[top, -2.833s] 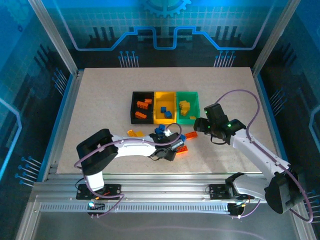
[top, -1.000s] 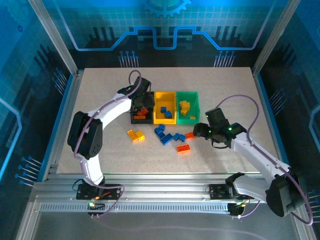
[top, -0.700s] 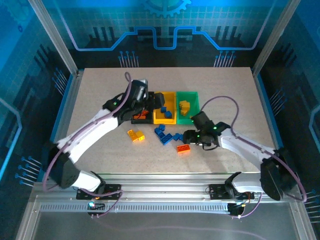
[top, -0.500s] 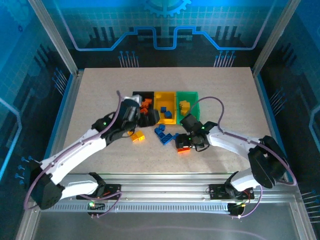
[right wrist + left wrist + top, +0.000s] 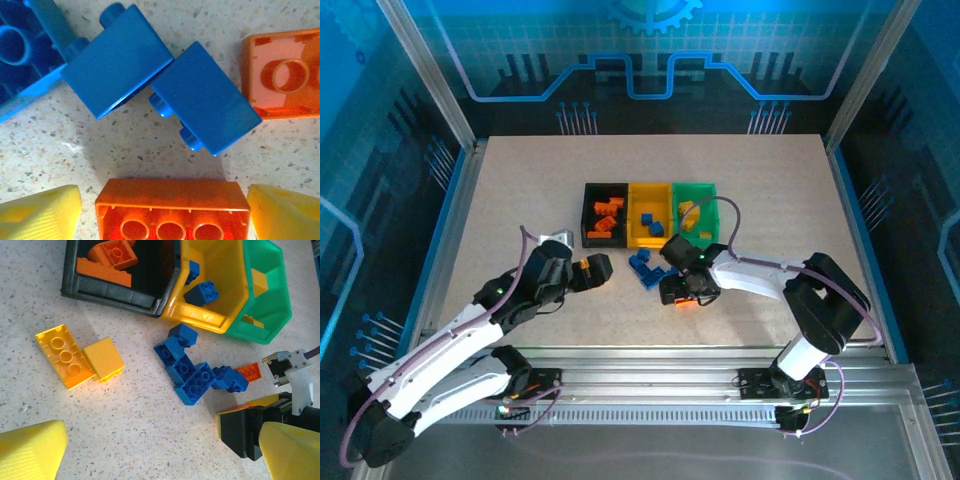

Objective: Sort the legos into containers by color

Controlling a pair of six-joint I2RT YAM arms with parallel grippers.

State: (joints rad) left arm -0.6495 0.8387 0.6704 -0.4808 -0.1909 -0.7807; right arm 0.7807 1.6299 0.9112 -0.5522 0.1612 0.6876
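Now glossy rectangular orange brick (image 5: 172,200) btwn right gripper (image 5: 162,212) pads (image 5: 45,212).

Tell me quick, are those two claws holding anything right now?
Left gripper: open, empty.
Right gripper: open, straddling an orange brick, not clamped.

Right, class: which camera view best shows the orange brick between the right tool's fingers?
Right wrist: the orange brick sits close up, hollow side up, between the fingers. The top view shows a scrap under the right tool; the left wrist, a sliver behind it.
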